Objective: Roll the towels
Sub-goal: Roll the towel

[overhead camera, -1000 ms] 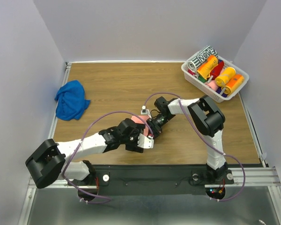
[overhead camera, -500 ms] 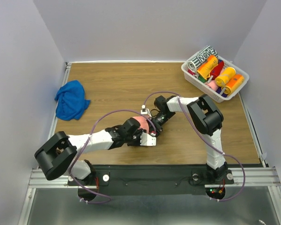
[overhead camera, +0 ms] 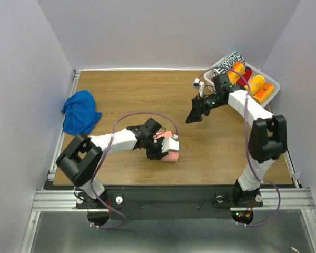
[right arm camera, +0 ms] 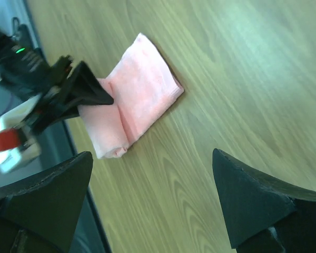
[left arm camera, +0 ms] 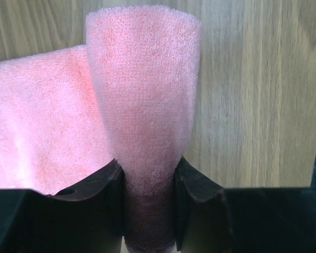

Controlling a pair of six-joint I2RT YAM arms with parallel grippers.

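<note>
The salmon pink towel (overhead camera: 172, 154) lies near the table's front middle, partly rolled: a rolled part (left arm camera: 145, 100) with a flat folded part (left arm camera: 39, 132) beside it. My left gripper (overhead camera: 161, 148) is shut on the rolled part, its black fingers (left arm camera: 102, 184) pressing it from both sides. In the right wrist view the pink towel (right arm camera: 147, 89) and the left gripper (right arm camera: 76, 92) lie well below. My right gripper (overhead camera: 192, 116) hangs open and empty above the table's right middle, apart from the towel. The blue towel (overhead camera: 80, 112) lies crumpled at the table's left edge.
A white basket (overhead camera: 217, 85) at the back right corner holds orange, red and black-and-white towel rolls (overhead camera: 253, 84). The right arm's forearm reaches over it. Bare wood (overhead camera: 142, 95) spans the middle and back of the table.
My right gripper opened, let go of the pink towel and pulled back to the right toward the basket. My left gripper closed on the rolled part and shifted slightly right.
</note>
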